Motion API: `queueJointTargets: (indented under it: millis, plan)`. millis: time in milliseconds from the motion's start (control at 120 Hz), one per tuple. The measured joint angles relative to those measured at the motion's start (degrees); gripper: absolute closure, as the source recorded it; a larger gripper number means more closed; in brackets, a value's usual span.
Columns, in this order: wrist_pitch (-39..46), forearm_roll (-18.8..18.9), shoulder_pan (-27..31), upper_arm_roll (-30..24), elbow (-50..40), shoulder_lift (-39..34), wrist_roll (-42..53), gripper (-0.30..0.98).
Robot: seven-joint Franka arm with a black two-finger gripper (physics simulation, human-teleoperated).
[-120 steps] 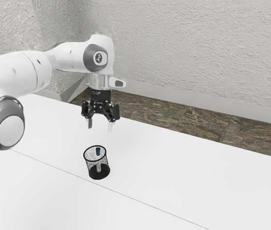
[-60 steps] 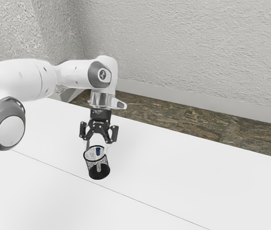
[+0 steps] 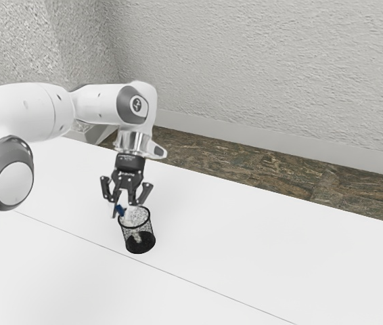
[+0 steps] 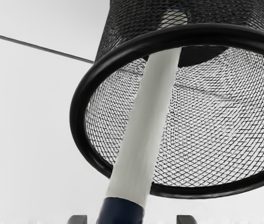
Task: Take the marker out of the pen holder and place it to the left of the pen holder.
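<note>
Working above the white worktop (image 3: 279, 271), with the arm (image 3: 26, 112) swung a little toward the exterior view's left over the last half second. Left the pen holder (image 3: 141, 245) standing upright in the same spot meanwhile. Carried the gripper (image 3: 122, 211) along to the holder's rim, its fingertips (image 4: 186, 219) standing wide on either side of the marker (image 4: 141, 116), with a gap on both sides and no grip on it. Tipped over since the earlier pictures, too: now slanting up from inside the holder and across the rim, with the blue cap (image 4: 121, 212) outside it. Looks helpful for reaching the cap, but risks rolling or scraping along the rim; judged to need closing on the cap next, then a lift along the slant to spare the holder a tip. Not out yet, so nothing placed.

Hard to make out the lower end through dark mesh and past the rim. Cut off at the wrist view's edges: the cap's end and part of the holder. Pale against the worktop in the exterior view: one fingertip.
</note>
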Motion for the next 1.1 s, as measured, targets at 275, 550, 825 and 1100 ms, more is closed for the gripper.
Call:
queueJointTargets:
  millis: [275,550,825,1100]
  plan:
    - [-2.68,-0.24,-0.59,-3.55,0.44,-0.02,-1.17,0.59]
    - [-1.9,-0.3,0.7,-2.29,0.69,1.68,-1.86,0.66]
    - [-1.27,0.17,1.17,-0.88,1.58,0.08,-1.77,0.75]
    - [-1.12,0.47,2.63,-1.29,1.02,-12.19,-1.36,0.77]
